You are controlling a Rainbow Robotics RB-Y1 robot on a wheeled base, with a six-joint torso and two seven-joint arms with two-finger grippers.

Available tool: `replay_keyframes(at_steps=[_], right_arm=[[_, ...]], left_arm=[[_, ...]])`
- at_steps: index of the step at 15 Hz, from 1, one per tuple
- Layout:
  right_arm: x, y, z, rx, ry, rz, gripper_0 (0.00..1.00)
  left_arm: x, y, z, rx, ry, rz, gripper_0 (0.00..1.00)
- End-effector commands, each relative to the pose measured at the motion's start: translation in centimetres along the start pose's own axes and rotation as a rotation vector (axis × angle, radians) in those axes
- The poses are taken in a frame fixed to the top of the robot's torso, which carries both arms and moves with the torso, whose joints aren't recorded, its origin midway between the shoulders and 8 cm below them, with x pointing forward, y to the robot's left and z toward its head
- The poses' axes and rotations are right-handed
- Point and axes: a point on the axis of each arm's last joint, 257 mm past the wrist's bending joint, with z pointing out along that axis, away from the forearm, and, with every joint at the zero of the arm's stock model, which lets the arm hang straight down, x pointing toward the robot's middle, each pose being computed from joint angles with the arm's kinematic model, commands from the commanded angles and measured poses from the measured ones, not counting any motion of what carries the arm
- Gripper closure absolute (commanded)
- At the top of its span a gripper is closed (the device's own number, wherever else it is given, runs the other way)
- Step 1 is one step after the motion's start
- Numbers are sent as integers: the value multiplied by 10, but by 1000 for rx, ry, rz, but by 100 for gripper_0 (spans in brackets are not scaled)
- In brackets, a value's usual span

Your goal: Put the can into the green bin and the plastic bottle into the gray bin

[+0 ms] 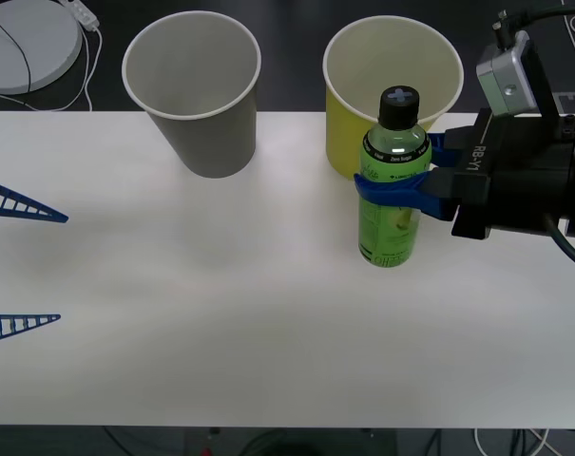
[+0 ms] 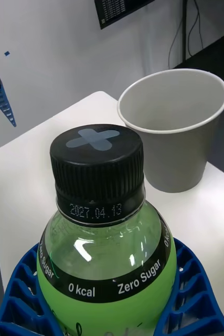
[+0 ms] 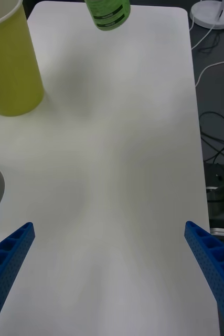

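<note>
Plastic bottle (image 1: 393, 180) against green bin (image 1: 349, 114), right-gripped (image 1: 401, 176).

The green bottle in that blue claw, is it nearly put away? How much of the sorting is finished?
Nothing looks sorted yet: what shows inside the gray bin and the green bin looks empty. In hand: the right gripper is shut on the plastic bottle, in front of the green bin. Left: moving it over to the gray bin and dropping it in. The left gripper waits open at the table's left edge.

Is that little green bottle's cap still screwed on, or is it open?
On. The plastic bottle stands upright in the right gripper, and its black cap sits flush over the neck in the right wrist view.
</note>
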Motion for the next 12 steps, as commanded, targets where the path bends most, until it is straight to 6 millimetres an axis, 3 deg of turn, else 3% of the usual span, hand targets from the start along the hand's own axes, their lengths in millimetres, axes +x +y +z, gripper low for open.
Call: replay_keyframes(at_steps=[1, 8, 12], right_arm=[[-7, -2, 4, -11, 16, -35, 100], [-30, -5, 17, -1, 80, -72, 100], [-33, -13, 25, 10, 116, -87, 100]], left_arm=[[0, 0, 0, 0, 0, 0, 0], [0, 0, 0, 0, 0, 0, 0], [0, 0, 0, 0, 0, 0, 0]])
